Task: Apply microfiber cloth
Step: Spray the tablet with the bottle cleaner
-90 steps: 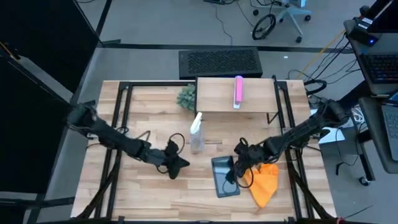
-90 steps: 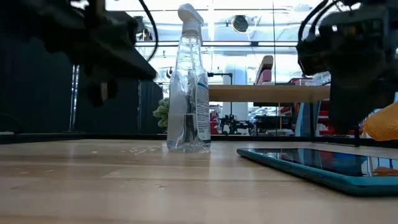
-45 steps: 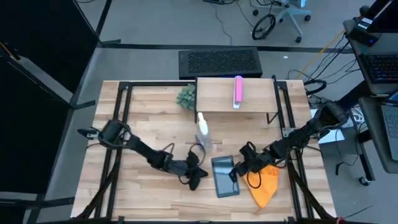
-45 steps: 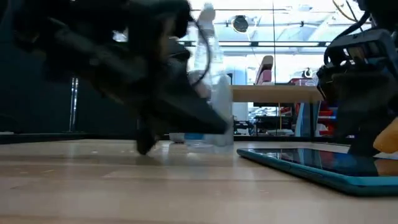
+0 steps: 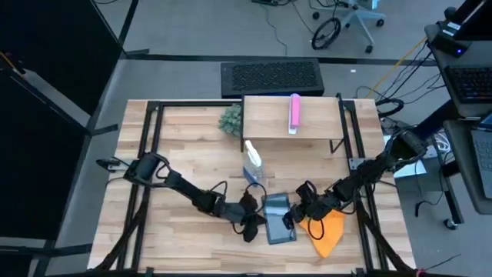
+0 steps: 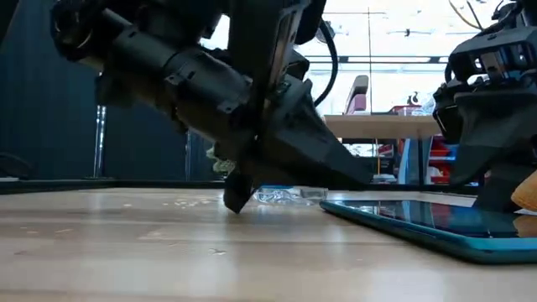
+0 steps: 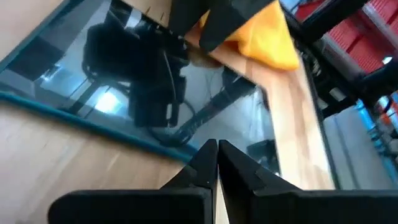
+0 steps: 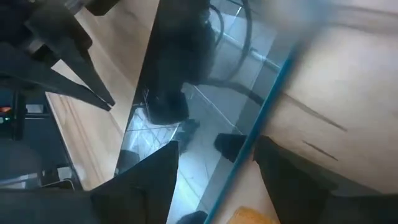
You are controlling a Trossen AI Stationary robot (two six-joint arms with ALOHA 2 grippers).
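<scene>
**Both grippers low at the tablet, orange cloth just behind the right one**

The right gripper (image 5: pixel 296 218) sits low at the tablet's (image 5: pixel 277 219) right edge, fingers spread apart — in the right wrist view the two dark fingers (image 8: pixel 146 177) straddle the tablet's (image 8: pixel 205 106) teal rim with nothing between them. The microfiber cloth (image 5: pixel 327 231) lies on the table (image 5: pixel 177 146) just behind this gripper, on the side away from the tablet, touching or nearly touching the gripper's wrist end; whether it truly touches, I cannot tell. It is not in the jaws.

The cloth is bright orange, crumpled into a rough wedge — wide near the gripper, narrowing to a point toward the table's near edge. In the low view only a sliver of orange (image 6: pixel 527 191) peeks out behind the right gripper (image 6: pixel 495 189). The left wrist view shows it as a soft folded lump (image 7: pixel 264 37) beyond the far side of the glossy tablet (image 7: pixel 124 93).

The left gripper (image 5: pixel 250 225) comes in from the other side, down at the tablet's left edge, its fingers (image 7: pixel 239 168) pressed together and pinching nothing, tips pointed at the screen. The cloth is across the tablet from it. In the low view it (image 6: pixel 239 197) slants down to the wood, tip near the surface.

The clear spray bottle (image 5: pixel 252 165) stands just beyond the left gripper, near the tablet's far corner.
</scene>
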